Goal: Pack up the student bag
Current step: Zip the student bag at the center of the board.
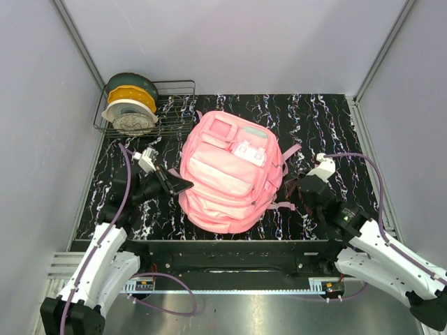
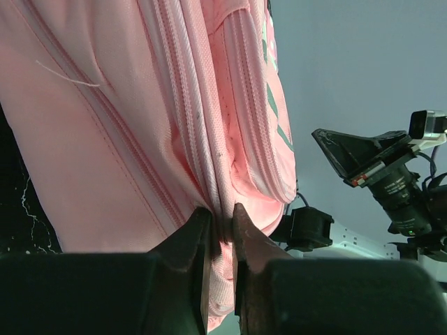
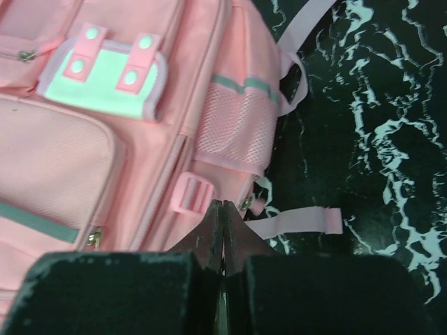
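The student bag point(image 1: 227, 174), a large pink backpack with a pale mint patch point(image 3: 105, 73) and a white clasp point(image 1: 250, 153), lies front-up in the middle of the black marbled table point(image 1: 328, 125). My left gripper point(image 1: 183, 185) is at the bag's left side. In the left wrist view point(image 2: 222, 223) it is shut on a fold of the bag's pink fabric along a zipper seam. My right gripper point(image 1: 293, 187) is at the bag's right side. In the right wrist view point(image 3: 222, 206) its jaws are closed together, next to a pink buckle point(image 3: 190, 194) and a loose pink strap point(image 3: 297, 222).
A wire rack point(image 1: 174, 105) with plates and bowls stands at the back left corner. Grey walls close in the table on the left, back and right. The bag's mesh side pocket point(image 3: 234, 129) faces my right gripper.
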